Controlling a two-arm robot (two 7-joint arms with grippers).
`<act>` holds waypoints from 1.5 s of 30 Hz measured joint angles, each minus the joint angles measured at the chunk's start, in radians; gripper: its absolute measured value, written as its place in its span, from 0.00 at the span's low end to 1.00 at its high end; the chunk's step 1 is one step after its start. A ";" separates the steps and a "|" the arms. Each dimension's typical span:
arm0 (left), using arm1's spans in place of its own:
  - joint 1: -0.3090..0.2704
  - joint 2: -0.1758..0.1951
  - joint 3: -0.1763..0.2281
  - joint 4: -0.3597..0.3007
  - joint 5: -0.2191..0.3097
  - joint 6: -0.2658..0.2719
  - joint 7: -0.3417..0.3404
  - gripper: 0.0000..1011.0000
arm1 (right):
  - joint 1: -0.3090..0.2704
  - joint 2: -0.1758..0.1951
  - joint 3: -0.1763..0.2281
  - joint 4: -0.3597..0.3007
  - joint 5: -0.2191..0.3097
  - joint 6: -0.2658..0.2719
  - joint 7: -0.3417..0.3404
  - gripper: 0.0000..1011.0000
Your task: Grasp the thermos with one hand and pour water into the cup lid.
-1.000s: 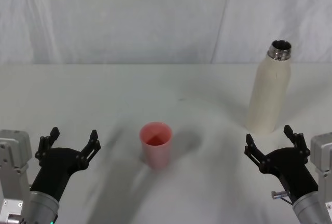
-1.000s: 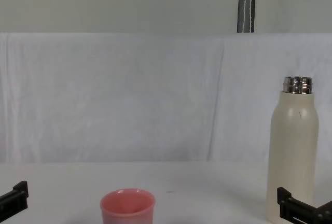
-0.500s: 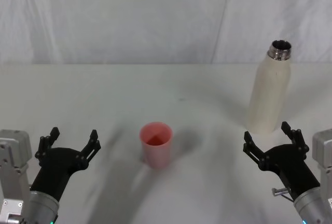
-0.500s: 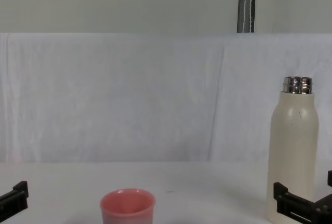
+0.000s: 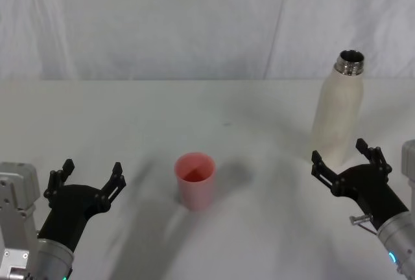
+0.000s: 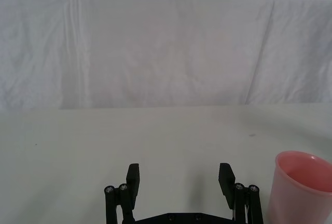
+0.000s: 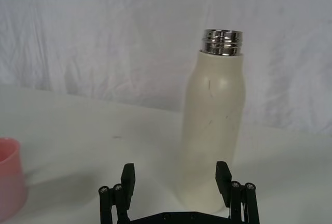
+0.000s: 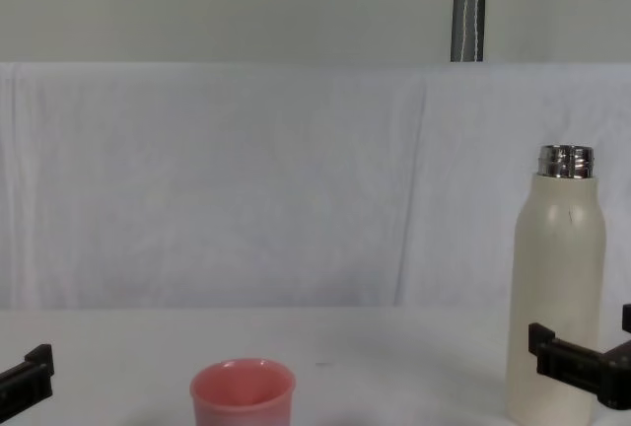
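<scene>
Thermos just beyond right claw

White table: thermos upright far right; cup lid upright near centre.

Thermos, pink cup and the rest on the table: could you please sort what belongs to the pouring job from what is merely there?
Belongs to the job:
thermos, upright, uncapped
cup lid, upright
right gripper, open, just before the thermos

Merely there:
left gripper, open, idle
white backdrop cloth
</scene>
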 joint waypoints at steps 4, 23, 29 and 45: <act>0.000 0.000 0.000 0.000 0.000 0.000 0.000 0.99 | 0.027 0.004 0.010 0.018 0.013 0.012 0.016 0.99; 0.000 0.000 0.000 0.000 0.000 0.000 0.000 0.99 | 0.140 -0.008 0.022 0.158 0.070 0.015 0.041 0.99; 0.000 0.000 0.000 0.000 0.000 0.000 0.000 0.99 | 0.160 -0.017 0.023 0.189 0.077 0.005 0.034 0.99; 0.000 0.000 0.000 0.000 0.000 0.000 0.000 0.99 | 0.223 -0.031 0.024 0.267 0.076 -0.005 0.020 0.99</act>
